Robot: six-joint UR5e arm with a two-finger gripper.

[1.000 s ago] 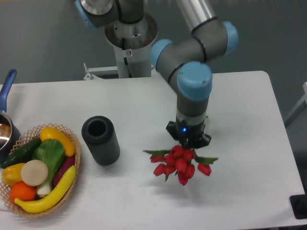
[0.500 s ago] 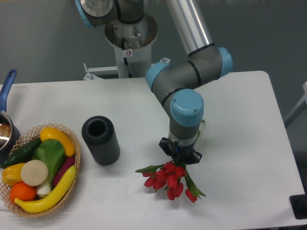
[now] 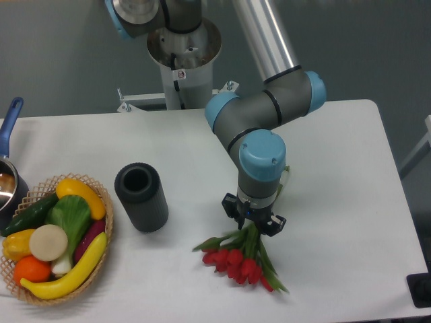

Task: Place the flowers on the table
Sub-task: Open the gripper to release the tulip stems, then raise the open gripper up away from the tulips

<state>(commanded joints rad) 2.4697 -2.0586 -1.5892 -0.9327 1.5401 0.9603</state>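
Note:
The flowers [image 3: 237, 259], red tulip buds with green stems and leaves, lie low at the front middle of the white table [image 3: 337, 168], buds toward the front edge. My gripper [image 3: 253, 222] points down right over their stem ends. The fingers sit around the stems. The jaws are open and no longer clamp them.
A dark cylinder [image 3: 141, 197] stands left of the flowers. A wicker basket [image 3: 55, 235] of fruit and vegetables sits at the front left. A pot with a blue handle [image 3: 8, 131] is at the left edge. The arm's base [image 3: 183, 54] is behind the table.
The gripper moved left and down with the flowers. The bunch tipped from hanging under the gripper to lying low near the table, buds toward the front.

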